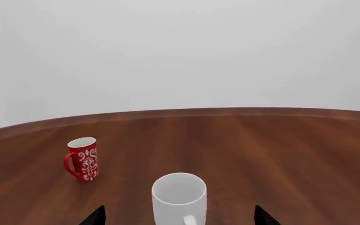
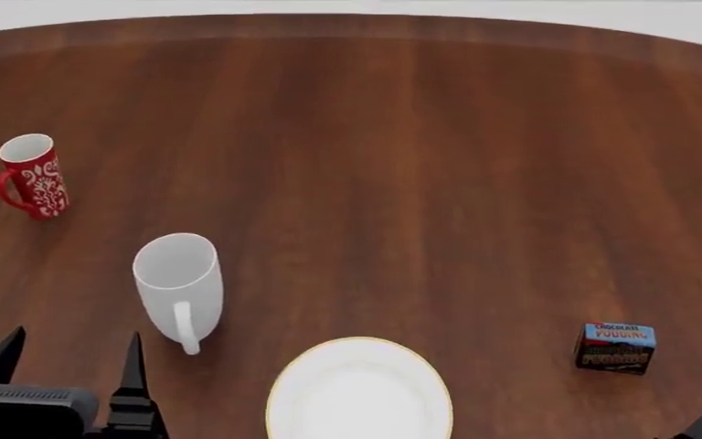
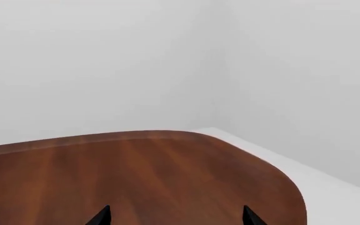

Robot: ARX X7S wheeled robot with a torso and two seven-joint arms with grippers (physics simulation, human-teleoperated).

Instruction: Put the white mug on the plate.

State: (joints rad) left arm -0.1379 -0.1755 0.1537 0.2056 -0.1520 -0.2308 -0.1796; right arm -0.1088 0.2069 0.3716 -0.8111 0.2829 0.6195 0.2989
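Glazed and slippery, likely breakable, the white mug point(image 2: 179, 288) stands upright on the bench point(image 2: 449, 183) just beside the plate point(image 2: 360, 389), best gripped across its body by the spread, empty left tool point(image 2: 70, 352).

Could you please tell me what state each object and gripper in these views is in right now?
white mug: upright on the table, empty, ungripped, handle toward the robot.
plate: flat on the table, empty.
red mug: upright, untouched.
pudding box: resting on the table, apart from the plate.
left gripper: open, just short of the white mug.
right gripper: open, holding nothing.
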